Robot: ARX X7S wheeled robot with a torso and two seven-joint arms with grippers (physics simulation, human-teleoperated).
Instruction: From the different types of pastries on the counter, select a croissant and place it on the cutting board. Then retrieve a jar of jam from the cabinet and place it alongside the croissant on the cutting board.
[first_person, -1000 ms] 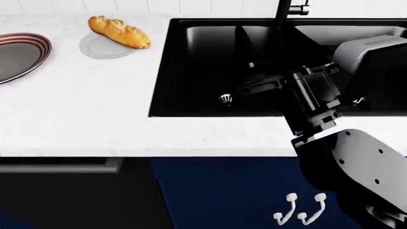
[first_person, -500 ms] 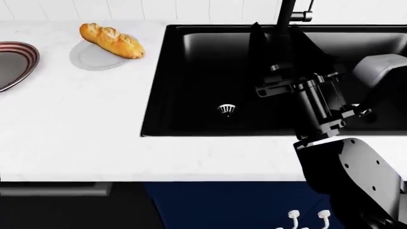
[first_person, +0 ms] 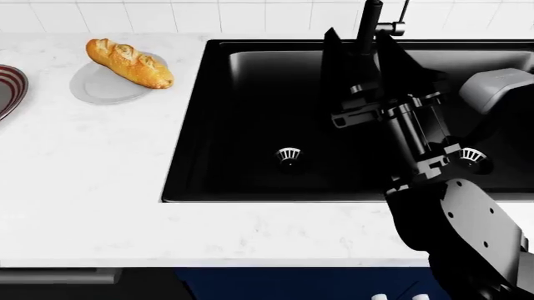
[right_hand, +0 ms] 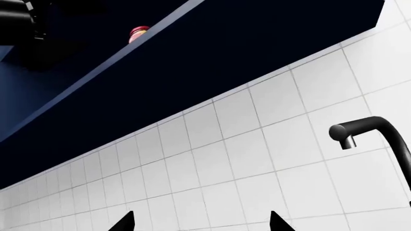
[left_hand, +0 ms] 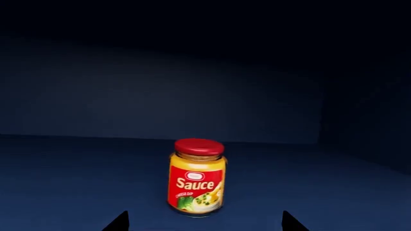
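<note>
Jar (left_hand: 197, 177): it stands upright on the dark blue cabinet shelf (left_hand: 77, 183), alone, well out from the back wall, label facing the left wrist camera. From the right wrist view only its red lid (right_hand: 138, 33) peeps over the shelf edge.

Handling, as a judgement: glass with a metal lid, so rigid, smooth and breakable; it looks full, so fairly heavy for its size, and a knock could tip or roll it. The best hold looks like the straight labelled body, about mid-height, jaws square to either side; the lid is narrower and the shoulder tapers, so a high grip could slip.

Left gripper (left_hand: 202, 226): only two dark fingertips (left_hand: 119, 224) show, spread wider than the jar and short of it, holding nothing.

Right gripper (right_hand: 199, 222): its tips also stand apart and empty, facing the tiled wall (right_hand: 270, 159) and tap (right_hand: 366, 132).

Baguette (first_person: 129, 62) lies on a small plate (first_person: 100, 87) near the bench's (first_person: 92, 181) back edge; no croissant or board is in view.
</note>
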